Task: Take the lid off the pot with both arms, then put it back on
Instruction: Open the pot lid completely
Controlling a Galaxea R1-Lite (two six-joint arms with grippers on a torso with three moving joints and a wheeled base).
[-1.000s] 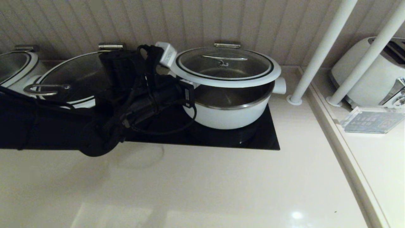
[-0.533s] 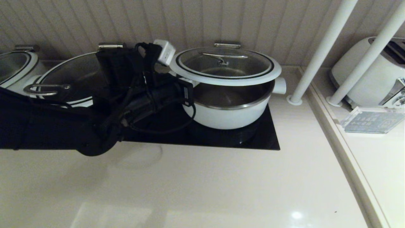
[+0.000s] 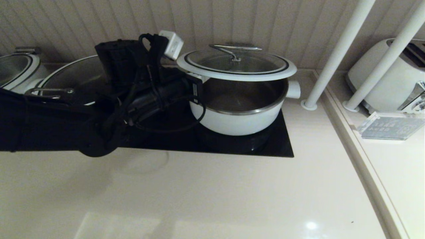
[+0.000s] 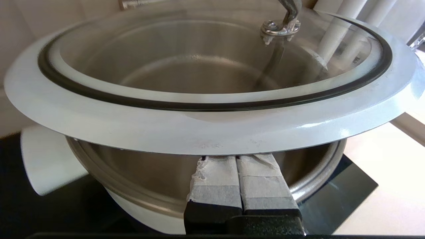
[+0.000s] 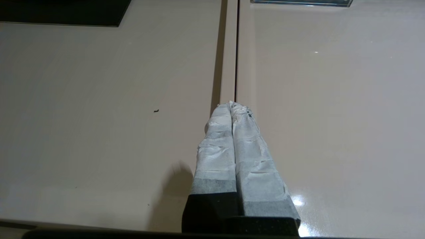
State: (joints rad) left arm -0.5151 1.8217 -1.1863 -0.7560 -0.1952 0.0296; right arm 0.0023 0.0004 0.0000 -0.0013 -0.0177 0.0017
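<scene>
The round glass lid (image 3: 236,64) with white rim and steel loop handle (image 3: 236,49) hovers above the deep white pot (image 3: 239,122), which stands on the black cooktop (image 3: 275,147). There is a clear gap over the pot's steel inside. My left gripper (image 4: 236,156) is shut, its taped fingers pressed together and pushed up under the lid's white rim (image 4: 199,129) at the lid's left side. The pot (image 4: 109,179) shows below them. My right gripper (image 5: 231,105) is shut and empty over the bare counter, outside the head view.
A wider white pot with a glass lid (image 3: 73,79) sits left of the task pot, partly behind my left arm, and another (image 3: 16,69) sits at the far left. Two white poles (image 3: 335,53), a toaster (image 3: 388,76) and a clear stand (image 3: 388,126) are to the right.
My left arm has risen and carried the lid upward. The lid now sits higher and more tilted, with a wider gap above the pot. The pot has not moved.
</scene>
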